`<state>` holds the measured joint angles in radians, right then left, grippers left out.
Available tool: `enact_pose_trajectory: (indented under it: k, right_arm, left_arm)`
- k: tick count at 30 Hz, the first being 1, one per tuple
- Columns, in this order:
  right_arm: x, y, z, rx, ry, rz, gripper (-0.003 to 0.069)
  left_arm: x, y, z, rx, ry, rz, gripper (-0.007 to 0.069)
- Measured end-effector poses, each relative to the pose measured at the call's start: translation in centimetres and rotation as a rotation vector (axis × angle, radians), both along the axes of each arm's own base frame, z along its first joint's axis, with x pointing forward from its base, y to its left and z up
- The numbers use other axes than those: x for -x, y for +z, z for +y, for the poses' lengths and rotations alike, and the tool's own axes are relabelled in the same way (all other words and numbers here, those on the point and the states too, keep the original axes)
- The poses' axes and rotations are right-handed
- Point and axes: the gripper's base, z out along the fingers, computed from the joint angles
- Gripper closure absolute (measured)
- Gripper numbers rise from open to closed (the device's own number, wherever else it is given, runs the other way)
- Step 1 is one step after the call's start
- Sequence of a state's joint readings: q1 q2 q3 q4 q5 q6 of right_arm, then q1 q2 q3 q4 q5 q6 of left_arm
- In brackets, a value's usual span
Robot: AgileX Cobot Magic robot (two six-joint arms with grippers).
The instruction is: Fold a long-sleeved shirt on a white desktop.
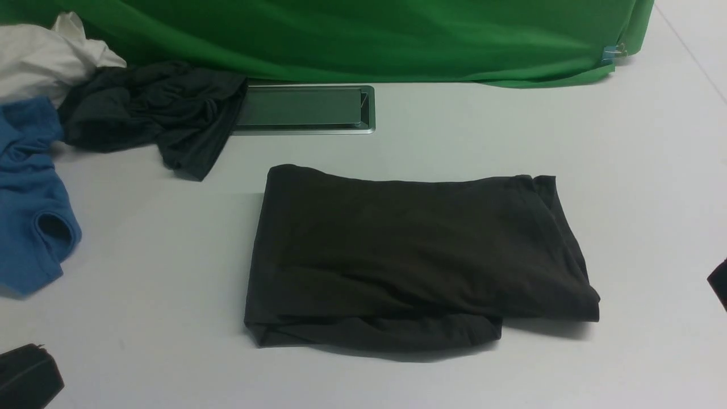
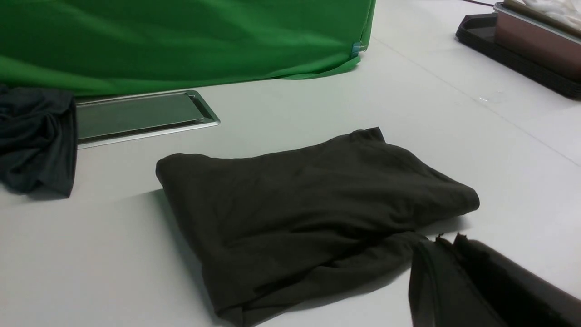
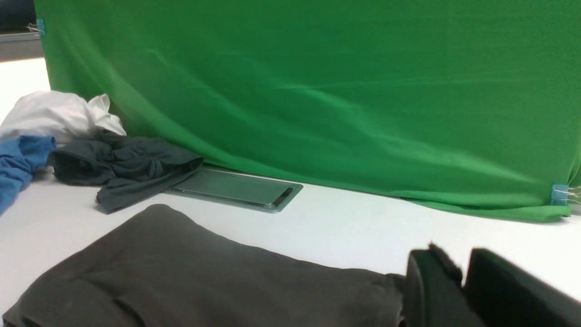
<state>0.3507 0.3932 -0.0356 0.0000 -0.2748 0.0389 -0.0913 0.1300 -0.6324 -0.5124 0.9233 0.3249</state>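
Two grippers sit nearest you: your left gripper (image 2: 447, 245) has its jaws together, empty, raised well above the desktop, off to the left of the folded long-sleeved shirt (image 1: 414, 255); your right gripper (image 3: 463, 272) shows a narrow gap, holding nothing. The shirt lies mid white desktop (image 1: 625, 170). Beyond, the cable slot (image 1: 304, 108), then the green backdrop (image 1: 363, 34).

Matt dark knit shirt (image 1: 414, 255) on smooth matt white desktop (image 1: 568, 142); brushed-metal slot (image 1: 304, 109).

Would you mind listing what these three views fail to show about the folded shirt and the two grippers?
- long-sleeved shirt: sleeves, chest print and neck label are folded inside, in every view.
- left gripper: front view's edge crops it; fingers look shut in its wrist view.
- right gripper: cropped by the front view's right edge; the wrist view shows a narrow gap, holding nothing.
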Motion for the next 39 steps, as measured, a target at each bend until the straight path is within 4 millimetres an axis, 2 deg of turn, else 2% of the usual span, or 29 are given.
enact_pose_trajectory:
  k: [13,25,29,33,34,35,36,38,39]
  right_arm:
    - [0.0,0.0,0.0,0.000,0.000,0.000,0.0487]
    - [0.0,-0.1,0.0,0.002,0.000,0.006,0.0452]
    - [-0.1,-0.1,0.0,0.003,0.000,0.009,0.0442]
    - [-0.1,-0.1,0.0,0.003,0.000,0.009,0.0437]
    - [-0.1,-0.1,0.0,0.004,0.000,0.010,0.0435]
    - [-0.1,-0.1,0.0,0.004,0.000,0.010,0.0435]
    - [-0.1,-0.1,0.0,0.004,0.000,0.010,0.0431]
    - [-0.1,-0.1,0.0,0.004,0.000,0.010,0.0429]
    - [-0.1,-0.1,0.0,0.004,0.000,0.010,0.0425]
  left_arm:
    - [0.0,0.0,0.0,-0.008,-0.002,-0.004,0.0607]
    - [1.5,0.0,0.2,-0.006,0.000,-0.076,0.0607]
    - [1.3,-0.2,0.3,0.013,0.035,-0.126,0.0607]
    - [-1.6,-2.1,1.6,0.023,0.253,-0.251,0.0607]
    - [-2.7,-3.5,2.1,0.014,0.331,-0.269,0.0607]
    - [-2.8,-3.8,2.2,0.012,0.342,-0.272,0.0607]
    - [-3.8,-6.0,2.8,-0.017,0.418,-0.274,0.0607]
    - [-4.4,-7.8,3.1,-0.039,0.462,-0.266,0.0607]
    - [-5.1,-10.1,3.5,-0.063,0.500,-0.245,0.0607]
